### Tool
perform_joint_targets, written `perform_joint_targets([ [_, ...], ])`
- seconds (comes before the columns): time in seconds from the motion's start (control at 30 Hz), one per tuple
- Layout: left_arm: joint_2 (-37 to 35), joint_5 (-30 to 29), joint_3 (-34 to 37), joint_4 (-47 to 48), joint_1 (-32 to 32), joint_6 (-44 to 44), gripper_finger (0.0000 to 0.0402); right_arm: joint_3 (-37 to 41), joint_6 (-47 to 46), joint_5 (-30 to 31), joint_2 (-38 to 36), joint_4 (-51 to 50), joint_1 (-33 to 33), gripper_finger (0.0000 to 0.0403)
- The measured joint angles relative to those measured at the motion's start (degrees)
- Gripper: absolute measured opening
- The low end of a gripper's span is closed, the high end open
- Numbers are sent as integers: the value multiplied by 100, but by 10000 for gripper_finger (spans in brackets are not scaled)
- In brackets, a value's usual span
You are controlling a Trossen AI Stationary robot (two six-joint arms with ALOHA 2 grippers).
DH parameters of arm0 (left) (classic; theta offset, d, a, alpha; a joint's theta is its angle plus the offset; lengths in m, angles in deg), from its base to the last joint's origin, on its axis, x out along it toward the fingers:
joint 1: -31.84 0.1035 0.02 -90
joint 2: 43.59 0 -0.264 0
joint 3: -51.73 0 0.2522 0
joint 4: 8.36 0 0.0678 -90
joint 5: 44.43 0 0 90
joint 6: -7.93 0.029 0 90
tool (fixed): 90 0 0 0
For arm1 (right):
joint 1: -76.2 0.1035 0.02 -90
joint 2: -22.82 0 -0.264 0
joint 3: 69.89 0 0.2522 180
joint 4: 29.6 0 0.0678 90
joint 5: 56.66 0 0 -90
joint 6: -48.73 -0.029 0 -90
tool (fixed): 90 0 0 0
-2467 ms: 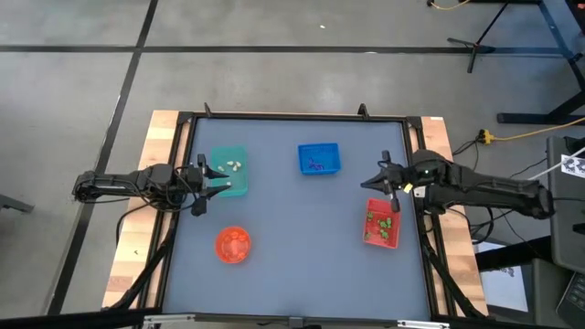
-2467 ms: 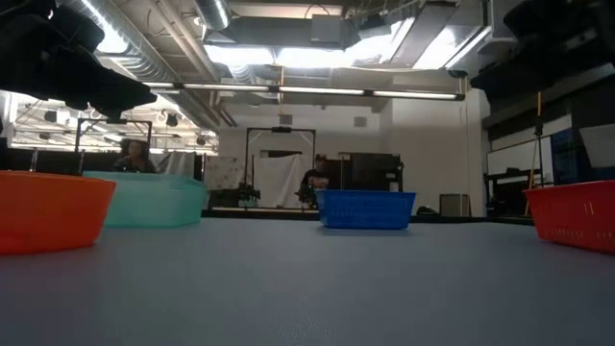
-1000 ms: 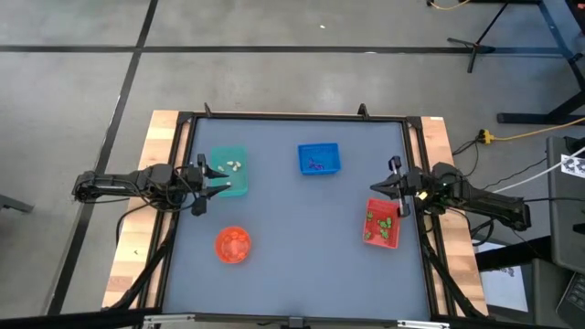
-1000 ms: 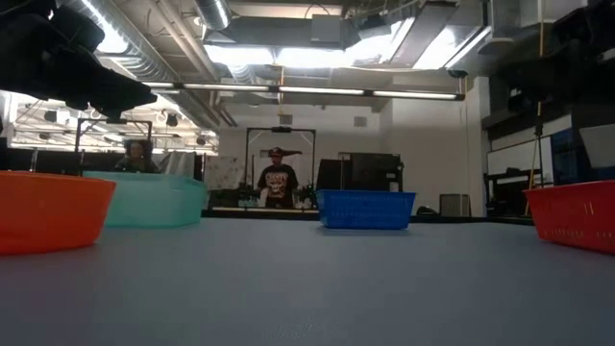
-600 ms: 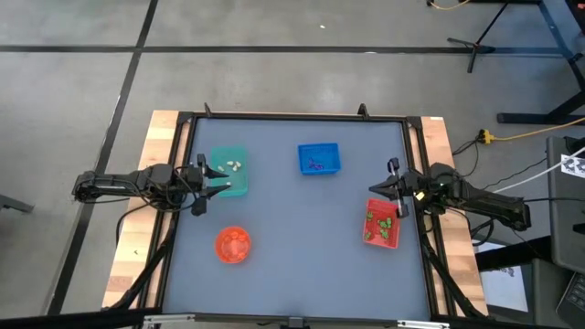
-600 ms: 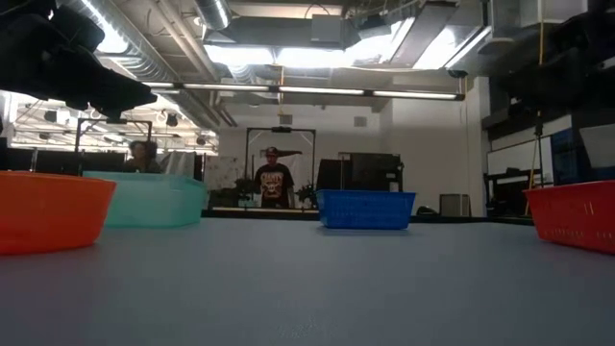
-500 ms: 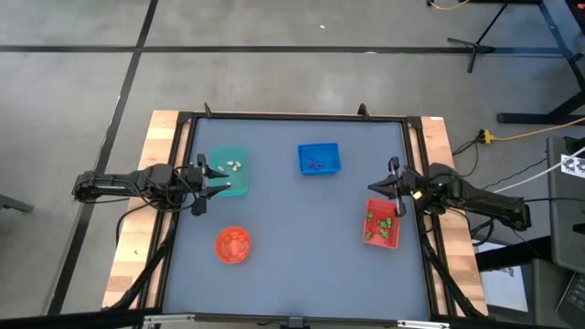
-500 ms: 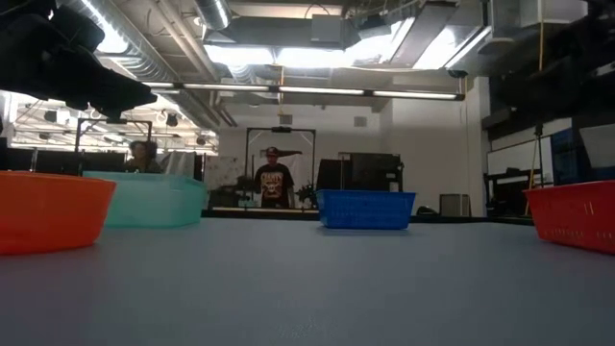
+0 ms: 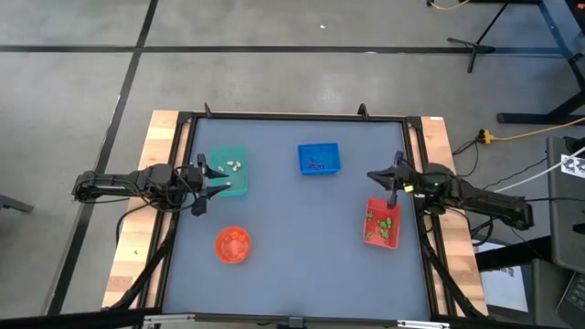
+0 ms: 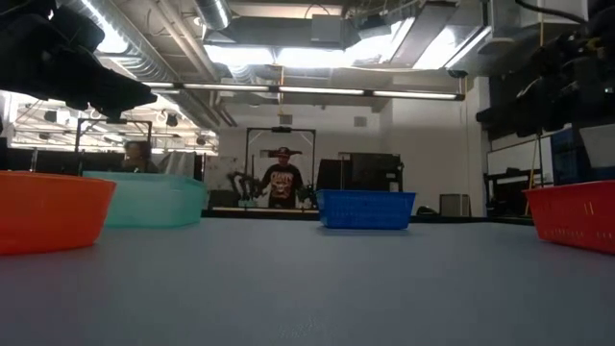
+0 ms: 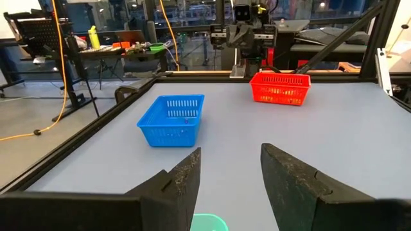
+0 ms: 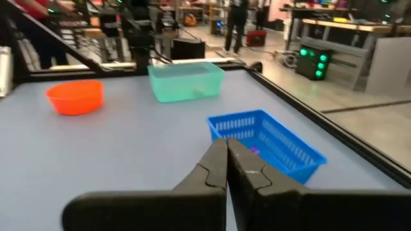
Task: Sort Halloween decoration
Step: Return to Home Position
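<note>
While poised, holds left gripper (image 11: 230,151) part open over teal tray (image 9: 239,181), right gripper (image 12: 226,146) pinched closed just beyond red tray (image 9: 394,239).

Orange bowl (image 10: 48,210), teal tray (image 10: 156,200), blue tray (image 10: 365,209), red tray (image 10: 574,213) stand upright.

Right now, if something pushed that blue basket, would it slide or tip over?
Likely slides, not tips: the blue basket sits low and wide on the smooth table. Probably light, given its slotted walls and the few tiny trinkets inside.
</note>
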Motion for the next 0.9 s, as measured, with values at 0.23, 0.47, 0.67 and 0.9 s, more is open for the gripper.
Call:
perform_joint_targets([
  [0.23,-1,0,0,-1,0,0,148,0,25,21,93,-4,1,3],
  [0.47,-1,0,0,-1,1,0,148,0,25,22,91,-6,0,3],
  [0.67,0,0,0,-1,0,0,148,0,25,22,91,-8,0,3],
  [0.9,-1,0,1,-1,1,0,148,0,27,21,91,-10,0,3],
])
